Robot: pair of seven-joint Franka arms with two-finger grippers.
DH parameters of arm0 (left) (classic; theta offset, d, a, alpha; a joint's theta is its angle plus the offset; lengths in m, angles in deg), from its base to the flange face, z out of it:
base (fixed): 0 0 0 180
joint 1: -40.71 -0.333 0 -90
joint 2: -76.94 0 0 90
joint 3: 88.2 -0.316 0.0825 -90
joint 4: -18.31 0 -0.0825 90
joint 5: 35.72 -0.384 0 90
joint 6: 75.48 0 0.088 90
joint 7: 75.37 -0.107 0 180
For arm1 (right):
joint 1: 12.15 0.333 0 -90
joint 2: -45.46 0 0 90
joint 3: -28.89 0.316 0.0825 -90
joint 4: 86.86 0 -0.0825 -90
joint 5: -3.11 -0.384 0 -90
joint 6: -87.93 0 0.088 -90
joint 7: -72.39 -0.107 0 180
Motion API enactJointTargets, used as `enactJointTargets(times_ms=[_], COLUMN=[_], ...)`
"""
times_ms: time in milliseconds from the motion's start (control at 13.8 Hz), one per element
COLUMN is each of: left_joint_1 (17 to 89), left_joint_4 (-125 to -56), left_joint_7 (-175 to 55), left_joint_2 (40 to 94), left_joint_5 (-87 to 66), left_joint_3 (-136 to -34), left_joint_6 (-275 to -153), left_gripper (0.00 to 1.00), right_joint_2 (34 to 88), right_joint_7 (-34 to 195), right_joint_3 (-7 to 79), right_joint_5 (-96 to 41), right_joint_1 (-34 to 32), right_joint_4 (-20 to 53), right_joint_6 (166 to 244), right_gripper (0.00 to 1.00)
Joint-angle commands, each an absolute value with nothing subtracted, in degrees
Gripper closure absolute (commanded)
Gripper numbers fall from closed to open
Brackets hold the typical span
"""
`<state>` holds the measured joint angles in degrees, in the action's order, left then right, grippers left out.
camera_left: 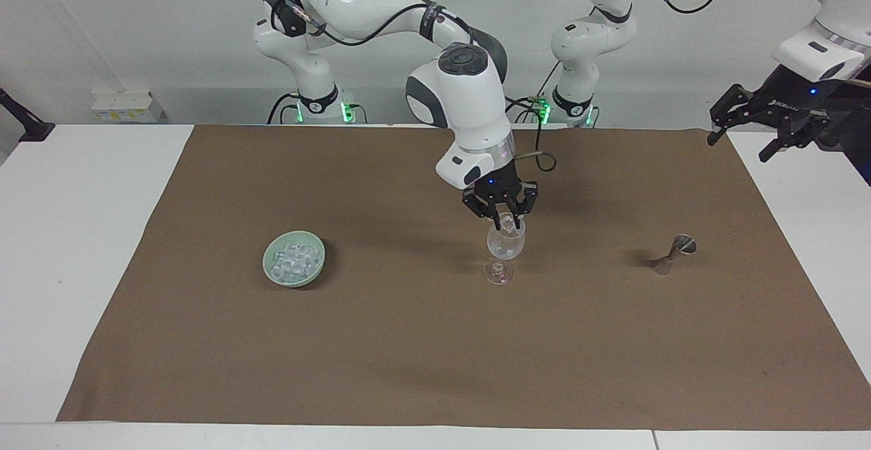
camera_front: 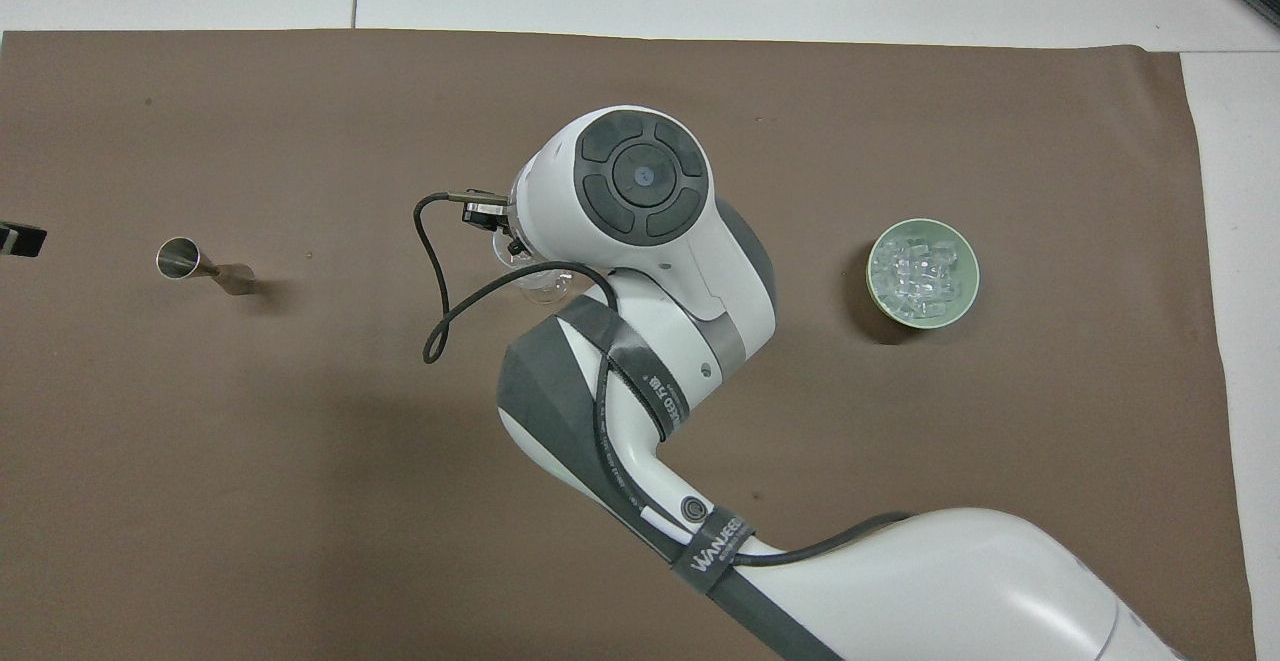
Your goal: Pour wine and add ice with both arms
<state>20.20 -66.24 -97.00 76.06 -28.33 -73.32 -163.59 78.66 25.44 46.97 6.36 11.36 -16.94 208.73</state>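
We see two white arms (camera_left: 381, 1) with dark grey joint rings, black cables and black grippers (camera_left: 502, 217).

Two robot arms (camera_left: 381, 7) (camera_left: 599, 21); one brown mat (camera_left: 408, 355). On the mat: one stemmed glass (camera_left: 505, 249), one green bowl (camera_left: 294, 259) heaped with ice cubes (camera_left: 292, 256) too many to count, one metal jigger (camera_left: 674, 254).
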Motion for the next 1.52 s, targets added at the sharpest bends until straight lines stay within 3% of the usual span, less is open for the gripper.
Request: enactJointTargets(times_ms=[0,506,867,939,1084,1156,1445], left_joint_1=[23.12,27.09,27.09,27.09,27.00,27.00,26.39], left_joint_4=[-68.88,-69.50,-68.88,-68.88,-68.62,-68.53,-68.62], left_joint_7=[-86.13,-77.04,-77.04,-76.95,-76.86,-76.86,-76.95], left_joint_2=[79.22,76.77,76.06,76.06,76.15,76.15,76.06], left_joint_5=[-30.79,-36.59,-36.78,-36.69,-36.78,-36.78,-36.34], left_joint_3=[-73.52,-73.17,-73.17,-73.17,-73.26,-73.34,-73.34], left_joint_6=[-162.23,-162.32,-162.40,-162.40,-163.02,-163.11,-166.19], left_gripper=[0.03,0.00,0.00,0.00,0.00,0.00,0.00], right_joint_2=[78.77,77.89,69.65,67.63,62.45,60.25,52.24], right_joint_7=[23.87,23.96,25.10,25.71,26.51,27.38,37.47], right_joint_3=[47.25,47.17,46.73,46.55,46.64,46.73,46.03], right_joint_5=[7.50,7.59,8.64,8.73,9.34,9.43,9.26], right_joint_1=[11.32,10.53,6.40,5.53,2.54,1.14,-4.24], right_joint_4=[-16.72,-16.81,-14.10,-11.91,-6.21,-4.09,-0.12], right_joint_6=[209.66,208.87,205.62,205.44,204.83,203.86,191.94], right_gripper=[0.59,0.59,0.41,0.33,0.07,0.00,0.00])
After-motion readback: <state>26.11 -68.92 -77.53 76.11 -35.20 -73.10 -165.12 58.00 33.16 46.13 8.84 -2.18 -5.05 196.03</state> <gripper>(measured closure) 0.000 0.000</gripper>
